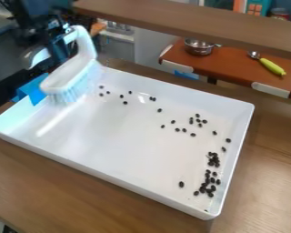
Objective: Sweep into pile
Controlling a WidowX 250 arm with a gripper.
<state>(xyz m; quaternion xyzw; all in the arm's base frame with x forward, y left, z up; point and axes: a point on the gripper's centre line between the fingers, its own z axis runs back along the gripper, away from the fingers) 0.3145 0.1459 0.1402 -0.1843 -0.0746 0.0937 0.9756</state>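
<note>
The hand [58,45] was closed on the handle [85,44] of the white brush [65,78], at the upper-left end of the tray [111,148]. The brush was probably light, stiff-backed and springy in its bristles [65,96], best held mid-handle; the dark beans [213,160] likely skidded easily. The exact finger contact was hard to make out, the brush hid some tray floor, and the top edge cut off the arm [35,13].

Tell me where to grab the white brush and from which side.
Best by the raised handle of the white brush, likely from above: it arches up over the base, while the bristles point down into the tray.
</note>
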